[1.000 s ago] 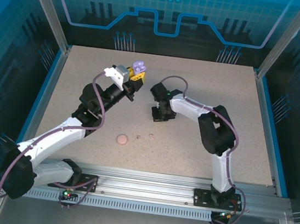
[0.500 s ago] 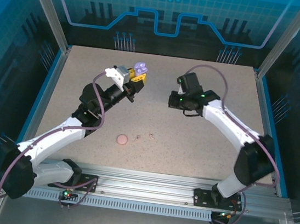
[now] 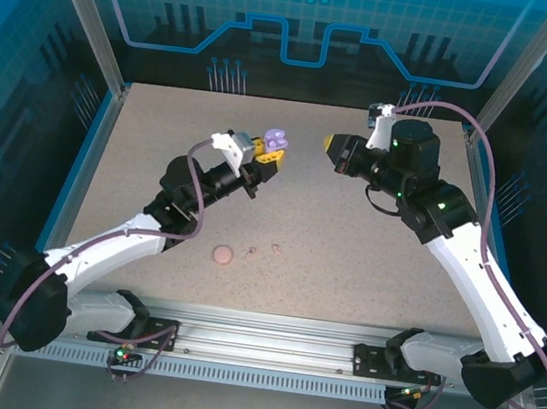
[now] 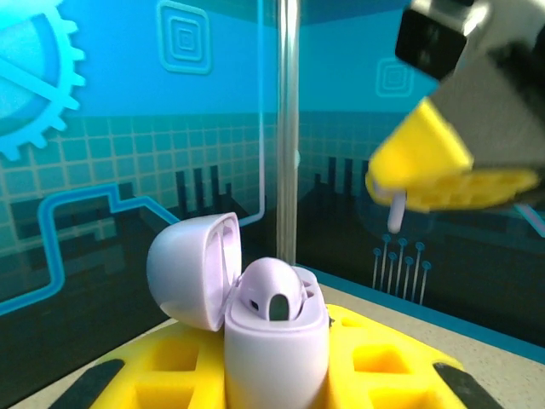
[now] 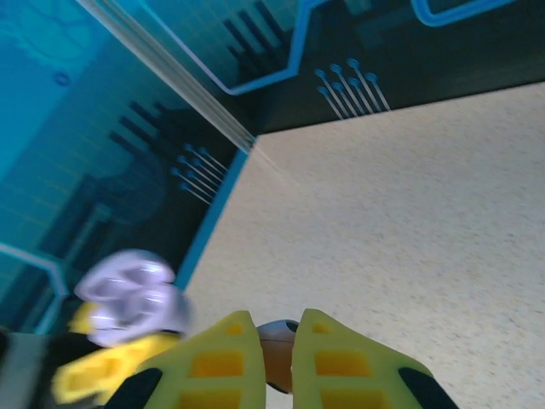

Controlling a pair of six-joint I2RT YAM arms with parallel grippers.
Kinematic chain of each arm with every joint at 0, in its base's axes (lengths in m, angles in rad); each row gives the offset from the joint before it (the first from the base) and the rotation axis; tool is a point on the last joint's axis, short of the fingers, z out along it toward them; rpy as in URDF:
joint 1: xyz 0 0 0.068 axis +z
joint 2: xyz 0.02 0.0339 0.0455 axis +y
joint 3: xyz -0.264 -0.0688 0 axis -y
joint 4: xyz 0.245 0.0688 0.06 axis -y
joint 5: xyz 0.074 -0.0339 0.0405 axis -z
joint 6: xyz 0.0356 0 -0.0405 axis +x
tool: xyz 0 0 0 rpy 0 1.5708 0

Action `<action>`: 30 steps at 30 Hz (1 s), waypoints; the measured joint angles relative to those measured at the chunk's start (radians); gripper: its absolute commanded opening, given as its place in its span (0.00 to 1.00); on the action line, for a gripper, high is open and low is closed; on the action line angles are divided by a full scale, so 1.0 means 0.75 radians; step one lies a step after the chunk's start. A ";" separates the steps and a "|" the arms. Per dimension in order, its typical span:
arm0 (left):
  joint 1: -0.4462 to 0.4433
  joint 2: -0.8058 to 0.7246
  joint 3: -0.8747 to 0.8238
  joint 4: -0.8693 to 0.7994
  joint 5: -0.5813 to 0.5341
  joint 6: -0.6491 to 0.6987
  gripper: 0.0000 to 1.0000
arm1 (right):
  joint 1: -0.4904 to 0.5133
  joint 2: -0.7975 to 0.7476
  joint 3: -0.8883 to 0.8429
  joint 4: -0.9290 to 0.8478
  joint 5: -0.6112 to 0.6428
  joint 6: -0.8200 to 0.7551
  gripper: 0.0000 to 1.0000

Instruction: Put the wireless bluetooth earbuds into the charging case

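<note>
My left gripper (image 3: 265,155) is shut on an open lavender charging case (image 3: 276,141), held above the table's back middle. In the left wrist view the case (image 4: 277,349) stands upright between the yellow fingers (image 4: 383,362). Its lid (image 4: 192,268) is tipped back to the left, and one lavender earbud (image 4: 272,294) sits in it. My right gripper (image 3: 334,144) hangs just right of the case, shut on a small earbud (image 5: 277,354). The earbud's pale stem (image 4: 396,209) pokes out below the right gripper's fingers (image 4: 426,166). The case (image 5: 132,298) looks blurred at the right wrist view's lower left.
A round pink spot (image 3: 222,254) lies on the speckled table (image 3: 366,267) near the front middle. Two tiny reddish marks (image 3: 252,251) (image 3: 276,249) lie just right of it. Glass walls and metal posts (image 3: 106,61) enclose the table.
My right arm has lifted from the table's middle and swung up and back, its gripper now level with the case. The left gripper has shifted slightly right with the case.
</note>
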 measured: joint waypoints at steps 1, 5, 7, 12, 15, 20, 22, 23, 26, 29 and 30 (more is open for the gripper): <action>-0.010 0.013 0.000 0.003 0.001 0.008 0.00 | 0.000 -0.008 0.003 0.015 -0.020 0.014 0.10; -0.045 0.047 0.001 0.007 0.006 0.028 0.00 | 0.001 -0.021 0.004 0.073 -0.101 0.076 0.11; -0.065 0.060 0.002 0.007 0.009 0.049 0.00 | 0.002 -0.021 0.004 0.103 -0.137 0.101 0.10; -0.099 0.086 0.027 0.008 0.010 0.090 0.00 | 0.033 -0.026 0.004 0.146 -0.183 0.149 0.11; -0.108 0.091 0.039 0.011 0.010 0.110 0.00 | 0.061 -0.027 0.004 0.163 -0.197 0.161 0.11; -0.117 0.091 0.052 0.026 0.010 0.134 0.00 | 0.099 -0.028 -0.005 0.176 -0.203 0.180 0.11; -0.117 0.091 0.058 0.028 0.010 0.144 0.00 | 0.108 -0.028 -0.015 0.181 -0.203 0.184 0.11; -0.119 0.091 0.062 0.032 0.010 0.150 0.00 | 0.109 -0.028 -0.019 0.180 -0.203 0.185 0.11; -0.123 0.091 0.066 0.037 0.010 0.158 0.00 | 0.112 -0.028 -0.036 0.184 -0.202 0.189 0.11; -0.124 0.091 0.067 0.036 0.010 0.159 0.00 | 0.114 -0.028 -0.049 0.185 -0.202 0.190 0.11; -0.124 0.091 0.067 0.036 0.010 0.159 0.00 | 0.114 -0.028 -0.052 0.184 -0.202 0.190 0.11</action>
